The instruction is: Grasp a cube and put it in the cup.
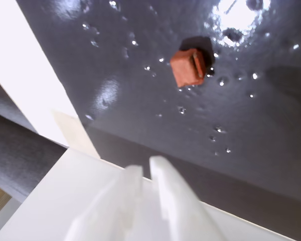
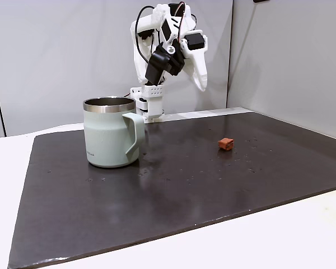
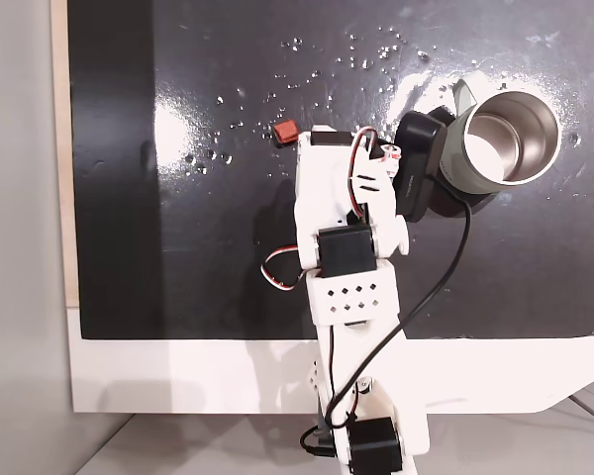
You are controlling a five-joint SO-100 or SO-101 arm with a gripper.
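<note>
Claw (image 1: 145,170) pressed nearly together, raised above the counter (image 2: 173,190); cube (image 1: 188,67) lies at 1 o'clock in wrist view, well apart from cup (image 2: 108,134); risk: descending unopened knocks the cube away.

The white arm (image 2: 157,50) is folded up high over its base, upper links stacked and elbow bent back, well clear of the surface. The gripper (image 2: 200,78) hangs off the front, fingers pointing down and slightly forward in a fixed view. In the wrist view the two white fingers (image 1: 168,191) sit close together, only a thin gap between them, nothing held. From above, the arm (image 3: 342,228) reaches straight forward from its mount.
</note>
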